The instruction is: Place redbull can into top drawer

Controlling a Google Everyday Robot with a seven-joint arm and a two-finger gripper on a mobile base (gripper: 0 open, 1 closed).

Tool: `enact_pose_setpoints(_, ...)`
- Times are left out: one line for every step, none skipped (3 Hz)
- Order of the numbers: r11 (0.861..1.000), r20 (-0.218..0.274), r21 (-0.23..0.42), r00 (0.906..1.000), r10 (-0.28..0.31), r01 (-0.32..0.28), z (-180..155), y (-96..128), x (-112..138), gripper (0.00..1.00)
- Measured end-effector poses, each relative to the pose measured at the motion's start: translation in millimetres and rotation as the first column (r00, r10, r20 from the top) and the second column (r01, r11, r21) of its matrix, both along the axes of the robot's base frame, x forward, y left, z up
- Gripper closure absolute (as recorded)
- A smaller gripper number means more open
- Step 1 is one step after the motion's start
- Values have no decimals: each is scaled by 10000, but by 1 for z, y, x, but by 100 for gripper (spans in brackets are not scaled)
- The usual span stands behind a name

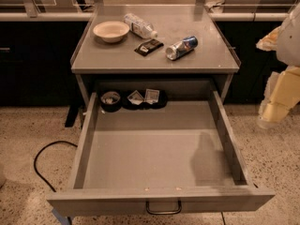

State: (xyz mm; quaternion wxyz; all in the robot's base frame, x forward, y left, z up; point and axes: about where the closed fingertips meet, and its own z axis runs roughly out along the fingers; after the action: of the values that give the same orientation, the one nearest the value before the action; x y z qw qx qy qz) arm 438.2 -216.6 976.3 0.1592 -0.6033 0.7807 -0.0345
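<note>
- Right, desk (117, 61): grey flat top, low raised lips on the left and right edges, some loose things sit on it.
- top drawer (154, 156): pulled fully out toward the near side, smooth bare floor across the middle and near part, dark pull handle (163, 208) on the front. Plenty of landing room.
- hand (274, 108): cream-coloured, at the right edge of the scene, off the desk's right side and well apart from the can. It's fully open; it has nothing of the task in it.
- bowl (111, 31): pale, far left of the top.
- plastic bottle (139, 26): clear, lying down just right of the bowl.
- redbull can (181, 48): lying on its side, right of centre on the top, shiny end pointing near-left. Not touching its neighbours.
- Handling, my read: light, thin-walled, slick metal, will roll and will dent if squeezed hard. Take it across the middle of the barrel, jaws square to its long axis, moderate force.
- black packet (148, 47): flat, just left of the can; keep off it on approach.
- black roll (110, 100) and small packets (144, 96): far end of the drawer, out of the way.
</note>
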Motion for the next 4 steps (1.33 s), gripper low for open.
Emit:
enact_pose_setpoints(10000, 84, 5, 10000, 8, -8, 1, 0, 1, 0)
enact_pose_setpoints(9994, 604, -220, 9977, 297, -284, 6, 3, 31, 0)
enact_pose_setpoints(9949, 1251, -648, 9885, 853, -777, 14, 7, 75, 0)
enact_pose_setpoints(9888, 1877, -948, 9734, 1316, -1154, 22, 10, 117, 0)
